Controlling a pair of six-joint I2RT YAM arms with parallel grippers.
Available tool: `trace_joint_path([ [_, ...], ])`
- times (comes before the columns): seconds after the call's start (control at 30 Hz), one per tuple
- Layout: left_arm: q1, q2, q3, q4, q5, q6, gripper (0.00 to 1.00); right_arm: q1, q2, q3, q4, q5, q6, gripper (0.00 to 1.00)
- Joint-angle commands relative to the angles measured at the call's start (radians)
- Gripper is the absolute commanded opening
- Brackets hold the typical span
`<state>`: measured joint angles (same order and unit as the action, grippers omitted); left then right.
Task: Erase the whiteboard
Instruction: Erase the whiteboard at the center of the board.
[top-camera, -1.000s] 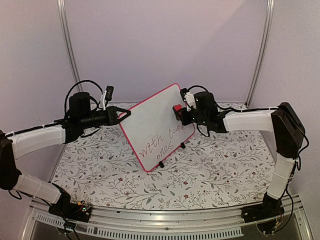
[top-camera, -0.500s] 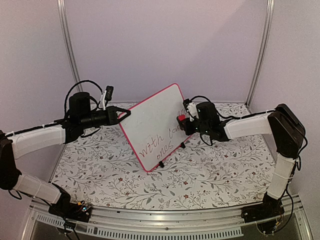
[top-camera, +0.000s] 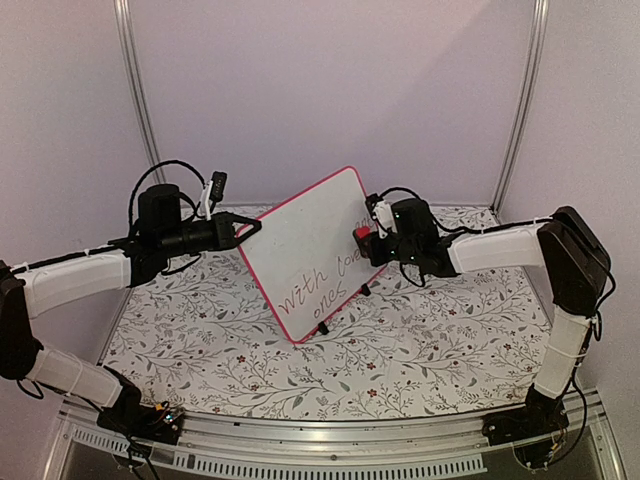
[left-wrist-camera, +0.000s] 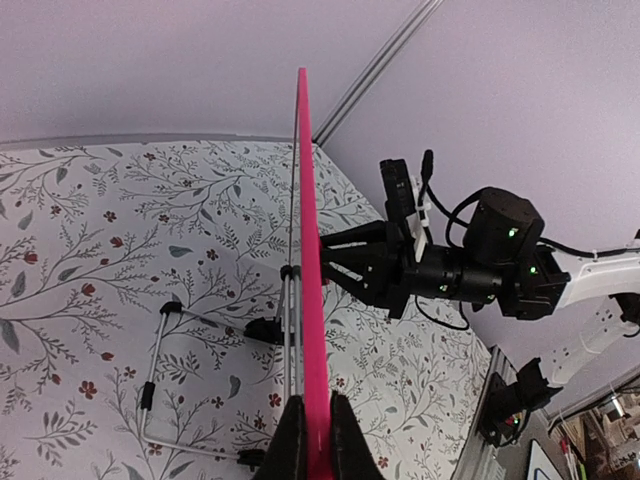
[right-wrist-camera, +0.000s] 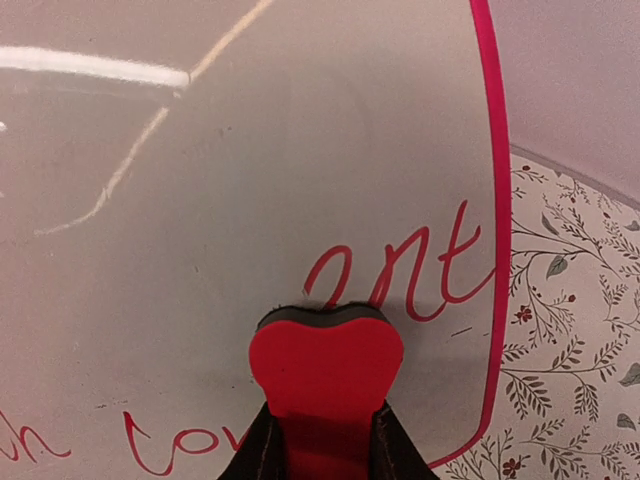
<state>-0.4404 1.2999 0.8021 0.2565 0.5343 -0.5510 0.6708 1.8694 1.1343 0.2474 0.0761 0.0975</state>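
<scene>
1. The whiteboard (top-camera: 312, 245) stands near the center of the bench (top-camera: 440, 335), on the floral covering. It rests on small black feet (top-camera: 322, 328). A wire stand (left-wrist-camera: 158, 372) sits behind it, as the left wrist view shows. In the top view the board appears tilted, with 1 corner raised toward the rear wall.

2. The left pincer (top-camera: 250, 228) is closed on the left edge of the whiteboard. In the left wrist view, both fingers clamp the thin pink-red frame, 1 on each face.

3. The right pincer (top-camera: 366, 240) is closed on a red eraser (right-wrist-camera: 325, 362), gripping its lower part between the 2 fingers. The eraser has a heart-shaped top with a dark pad layer. That pad contacts the board face near the right edge.

4. The board carries red handwriting (right-wrist-camera: 400, 272). The letters "ent" lie directly above the eraser, touching its top edge. More letters run along the lower part of the board, to the eraser's lower left. The upper area of the board face bears no writing.
</scene>
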Motion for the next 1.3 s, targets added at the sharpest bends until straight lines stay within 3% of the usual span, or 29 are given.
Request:
trace_joint_path([
  [0.0, -0.022, -0.033, 0.0, 0.044, 0.123, -0.01, 0.0, -0.013, 0.022, 0.09, -0.036, 0.007, -0.003, 0.23],
  [0.3, -0.021, -0.036, -0.001, 0.042, 0.122, -0.009, 0.0, -0.025, 0.036, 0.129, -0.053, -0.005, -0.008, 0.23],
  [0.83, -0.022, -0.032, 0.0, 0.044, 0.124, -0.012, 0.0, -0.025, 0.005, -0.054, 0.008, -0.03, 0.018, 0.23],
  [1.27, -0.021, -0.032, -0.001, 0.044, 0.123, -0.011, 0.0, -0.014, 0.016, 0.06, -0.029, -0.008, -0.014, 0.23],
])
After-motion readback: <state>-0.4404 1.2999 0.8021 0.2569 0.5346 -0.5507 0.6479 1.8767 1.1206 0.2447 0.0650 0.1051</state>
